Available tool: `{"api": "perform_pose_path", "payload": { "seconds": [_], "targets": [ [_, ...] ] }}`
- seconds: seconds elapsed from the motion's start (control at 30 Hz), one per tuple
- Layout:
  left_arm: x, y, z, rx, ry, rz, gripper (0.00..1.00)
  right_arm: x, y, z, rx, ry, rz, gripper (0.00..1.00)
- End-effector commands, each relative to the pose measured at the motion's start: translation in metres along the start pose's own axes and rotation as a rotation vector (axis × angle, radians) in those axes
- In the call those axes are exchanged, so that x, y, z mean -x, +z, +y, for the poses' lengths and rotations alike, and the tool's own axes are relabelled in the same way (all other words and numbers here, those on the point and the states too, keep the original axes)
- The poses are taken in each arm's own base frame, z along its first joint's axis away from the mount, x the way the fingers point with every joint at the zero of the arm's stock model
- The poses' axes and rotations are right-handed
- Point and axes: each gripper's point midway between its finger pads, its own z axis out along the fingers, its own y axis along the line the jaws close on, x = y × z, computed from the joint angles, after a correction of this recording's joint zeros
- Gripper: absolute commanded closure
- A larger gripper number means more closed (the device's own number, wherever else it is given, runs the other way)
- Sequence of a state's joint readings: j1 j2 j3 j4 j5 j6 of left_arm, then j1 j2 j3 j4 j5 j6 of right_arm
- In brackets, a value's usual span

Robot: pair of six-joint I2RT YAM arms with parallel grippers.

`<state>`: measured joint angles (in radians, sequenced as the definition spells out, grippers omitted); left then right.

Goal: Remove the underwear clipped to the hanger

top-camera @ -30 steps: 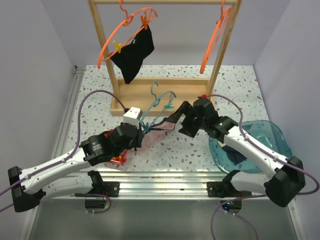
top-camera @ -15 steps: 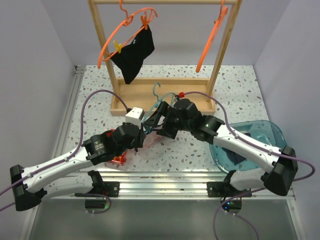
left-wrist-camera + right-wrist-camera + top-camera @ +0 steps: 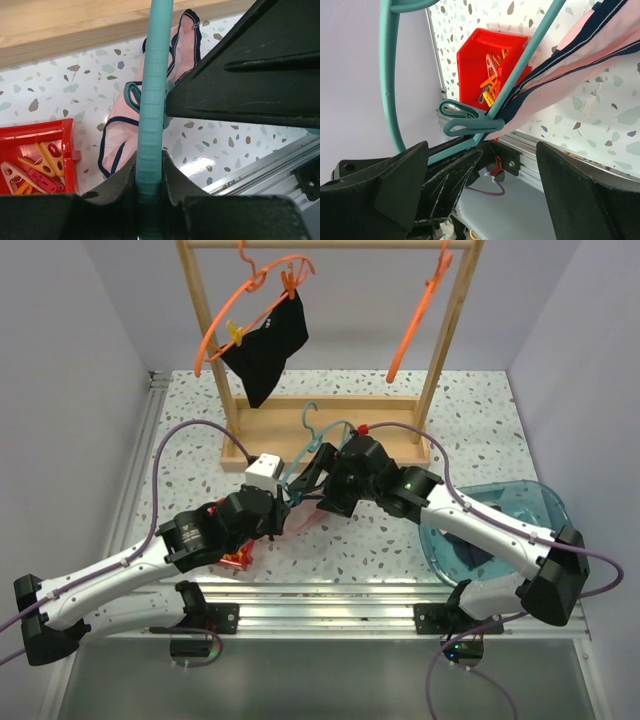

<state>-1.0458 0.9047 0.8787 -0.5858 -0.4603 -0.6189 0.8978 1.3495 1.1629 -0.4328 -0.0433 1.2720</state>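
My left gripper [image 3: 287,492] is shut on the bar of a teal hanger [image 3: 318,445], seen up close in the left wrist view [image 3: 152,100]. The dusty pink underwear [image 3: 305,517] with dark trim hangs from it by a teal clip [image 3: 465,122] and droops onto the table [image 3: 125,125]. My right gripper [image 3: 318,472] is open, and the clip sits just above the gap between its jaws [image 3: 482,147]. The black underwear [image 3: 266,345] is clipped to an orange hanger [image 3: 255,300] on the wooden rack. The navy underwear is not clearly seen.
A red bin [image 3: 236,560] of loose clips [image 3: 32,167] sits below my left arm. A blue tub [image 3: 520,520] with something dark inside stands at the right. An empty orange hanger [image 3: 415,320] hangs on the rack, whose wooden base [image 3: 270,430] is just behind the grippers.
My right gripper has moved a little left, from just right of the teal hanger to its clip beside my left gripper. The empty orange hanger has swung slightly. My left gripper still holds the hanger.
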Motion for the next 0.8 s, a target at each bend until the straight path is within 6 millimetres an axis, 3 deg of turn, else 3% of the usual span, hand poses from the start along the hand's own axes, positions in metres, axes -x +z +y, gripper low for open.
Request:
{"api": "perform_pose_path", "payload": {
  "seconds": [0.0, 0.2, 0.3, 0.4, 0.43, 0.6, 0.77],
  "targets": [
    [0.021, -0.003, -0.009, -0.027, -0.051, -0.073, 1.0, 0.008, 0.0, 0.014, 0.016, -0.012, -0.036, 0.09],
    [0.026, -0.004, -0.011, -0.03, -0.045, -0.08, 1.0, 0.008, 0.019, 0.005, -0.051, -0.026, -0.021, 0.09],
    [0.027, -0.007, -0.008, -0.022, -0.044, -0.084, 1.0, 0.003, 0.023, -0.008, -0.103, -0.032, -0.003, 0.09],
    [0.029, -0.011, -0.003, -0.007, -0.049, -0.092, 1.0, -0.004, 0.015, -0.03, -0.15, -0.037, 0.016, 0.09],
    [0.029, -0.012, 0.0, 0.005, -0.049, -0.099, 1.0, -0.004, 0.004, -0.03, -0.14, -0.036, 0.01, 0.09],
    [0.032, -0.017, 0.008, 0.033, -0.053, -0.118, 1.0, -0.015, -0.025, -0.079, -0.224, -0.025, 0.007, 0.09],
    [0.037, -0.016, 0.007, 0.039, -0.051, -0.129, 1.0, -0.026, -0.035, -0.117, -0.27, 0.015, 0.007, 0.08]
  ]
}}
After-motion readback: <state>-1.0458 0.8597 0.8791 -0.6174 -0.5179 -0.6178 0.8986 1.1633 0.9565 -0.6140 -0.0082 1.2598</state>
